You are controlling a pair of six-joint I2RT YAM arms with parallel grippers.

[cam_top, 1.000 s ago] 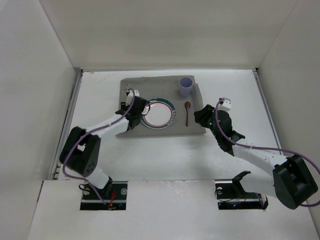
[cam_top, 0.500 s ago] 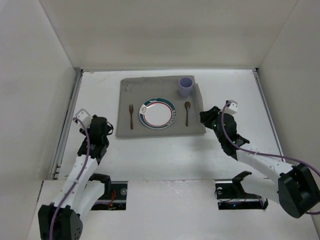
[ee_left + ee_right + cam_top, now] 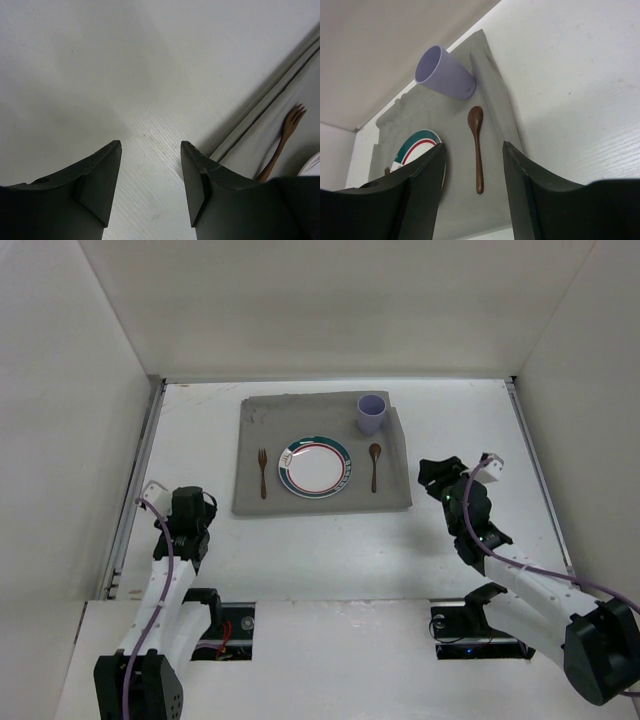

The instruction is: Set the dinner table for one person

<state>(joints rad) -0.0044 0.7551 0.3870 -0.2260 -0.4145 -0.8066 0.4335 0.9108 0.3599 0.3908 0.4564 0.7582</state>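
Top cam: fixed, high, behind the arm bases, looks down and forward, far enough back to take in the whole table. Left wrist cam: low, close to the tabletop, looks out between its own fingers, catches the mat edge and fork at far right. Right wrist cam: tilted across the mat, sees spoon, cup, plate rim. Top view overlaps both; wrist views overlap on the mat
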